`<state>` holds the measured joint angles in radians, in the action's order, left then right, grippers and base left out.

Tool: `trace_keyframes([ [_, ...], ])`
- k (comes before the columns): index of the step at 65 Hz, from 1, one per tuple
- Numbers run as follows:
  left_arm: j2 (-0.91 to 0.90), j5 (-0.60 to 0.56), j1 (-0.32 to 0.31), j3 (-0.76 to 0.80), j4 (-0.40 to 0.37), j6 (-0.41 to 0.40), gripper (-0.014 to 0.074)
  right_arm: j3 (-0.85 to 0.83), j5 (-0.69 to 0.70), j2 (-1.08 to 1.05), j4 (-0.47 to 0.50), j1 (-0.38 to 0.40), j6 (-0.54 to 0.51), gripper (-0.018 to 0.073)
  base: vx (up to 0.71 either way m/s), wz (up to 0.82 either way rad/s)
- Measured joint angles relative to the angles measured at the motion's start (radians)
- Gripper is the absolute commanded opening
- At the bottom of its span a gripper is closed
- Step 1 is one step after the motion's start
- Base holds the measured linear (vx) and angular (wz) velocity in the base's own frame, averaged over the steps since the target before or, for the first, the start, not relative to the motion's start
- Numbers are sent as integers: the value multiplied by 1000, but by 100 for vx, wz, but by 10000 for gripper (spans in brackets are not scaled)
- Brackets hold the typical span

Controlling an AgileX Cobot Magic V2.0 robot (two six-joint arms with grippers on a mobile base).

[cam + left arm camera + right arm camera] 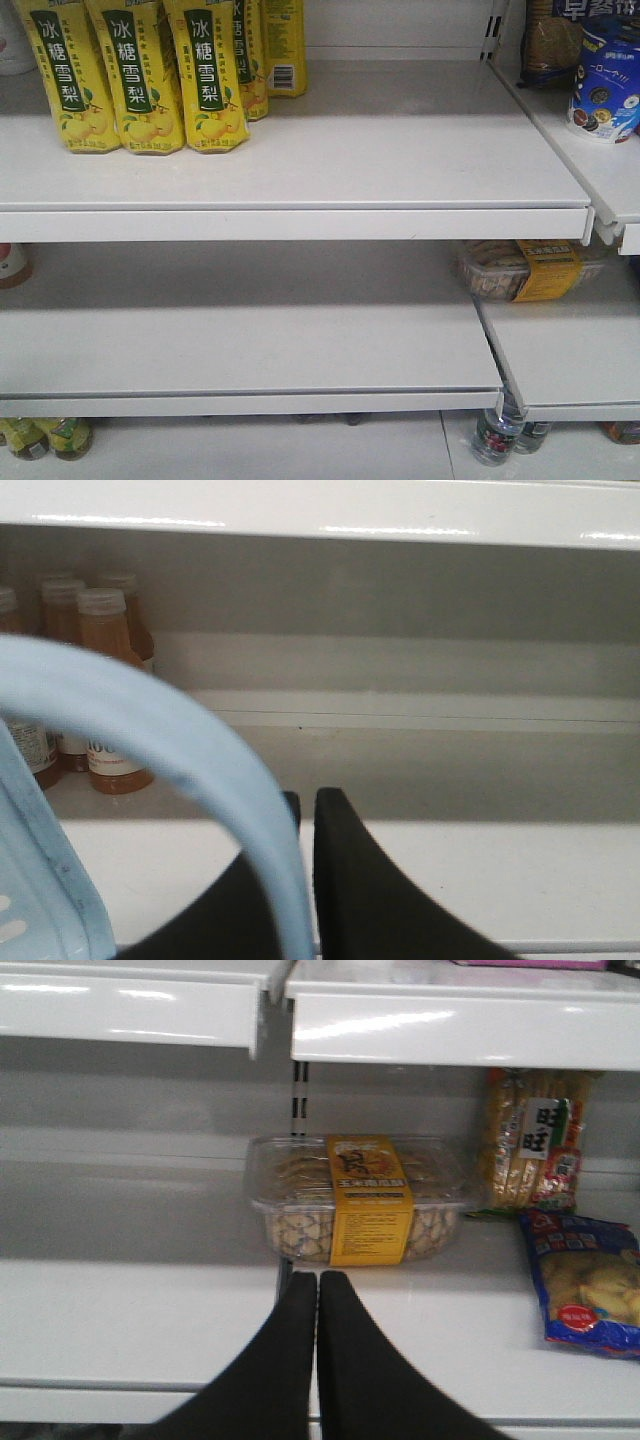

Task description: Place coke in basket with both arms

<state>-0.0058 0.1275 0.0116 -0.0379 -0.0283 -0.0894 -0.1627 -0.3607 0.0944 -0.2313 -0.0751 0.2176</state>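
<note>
With no red can in sight, the left black gripper [305,810] pinching the light blue plastic basket's handle [200,750] should hold level while the empty, closed right black gripper [317,1290] searches.

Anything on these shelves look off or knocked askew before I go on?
Nothing spilled or toppled. Two oddities: the basket handle runs between the left claw fingers, and no coke shows in any view. The yellow drink cartons stand upright, and the clear snack box sits flat beyond the shut right claw.
</note>
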Motion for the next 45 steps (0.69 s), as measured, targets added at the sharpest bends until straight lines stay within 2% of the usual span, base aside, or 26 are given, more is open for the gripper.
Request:
trace_keyframes([
  [8,0,0,0,0,0,0,-6,91,132,-29,17,81,0,-9,0,0],
  [17,0,0,0,0,0,0,-6,181,267,-67,16,104,-3,-9,0,0],
  [30,0,-1,0,0,0,0,-6,191,278,-100,26,106,-68,-9,0,0],
  [45,0,-1,0,0,0,0,-6,191,277,-105,130,106,-212,-9,0,0],
])
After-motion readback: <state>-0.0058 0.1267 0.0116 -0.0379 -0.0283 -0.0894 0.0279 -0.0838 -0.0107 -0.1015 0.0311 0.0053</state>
